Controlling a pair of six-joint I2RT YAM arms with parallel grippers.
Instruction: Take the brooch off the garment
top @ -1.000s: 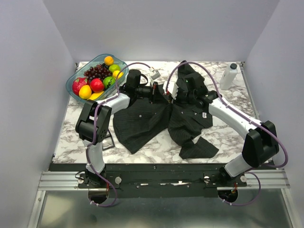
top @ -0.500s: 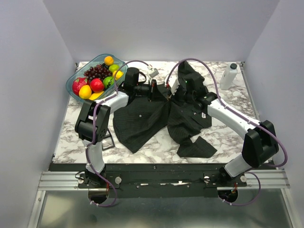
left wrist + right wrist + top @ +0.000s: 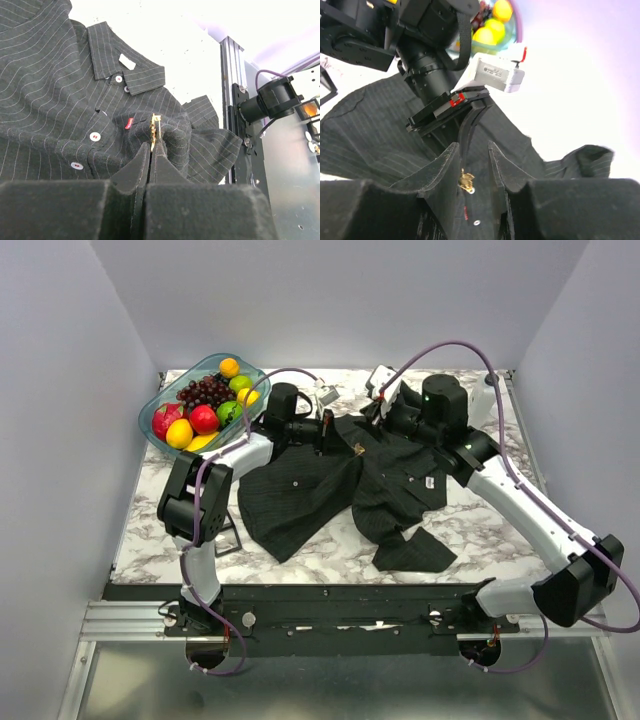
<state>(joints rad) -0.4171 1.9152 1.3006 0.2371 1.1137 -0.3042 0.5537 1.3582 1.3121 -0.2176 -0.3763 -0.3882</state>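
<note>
Near the buttoned front of the garment (image 3: 300, 490), the brooch (image 3: 153, 131) stands pinned in a fold, just ahead of the left pincer (image 3: 151, 149), whose tips are pressed together. The right pincer (image 3: 472, 147) hovers above, parted and empty.

Worktop (image 3: 150, 540): white marble pattern, grey veining, lying under the left fingers (image 3: 132, 172). Walls (image 3: 340, 300): plain pale lavender-grey, beyond and to both sides of the fingers. Aluminium rail (image 3: 120, 620): along the near edge. Light: bright, even.

Garment (image 3: 330, 490) mid-table, brooch (image 3: 357, 449) on it, fruit bowl (image 3: 150, 412) behind-left
</note>
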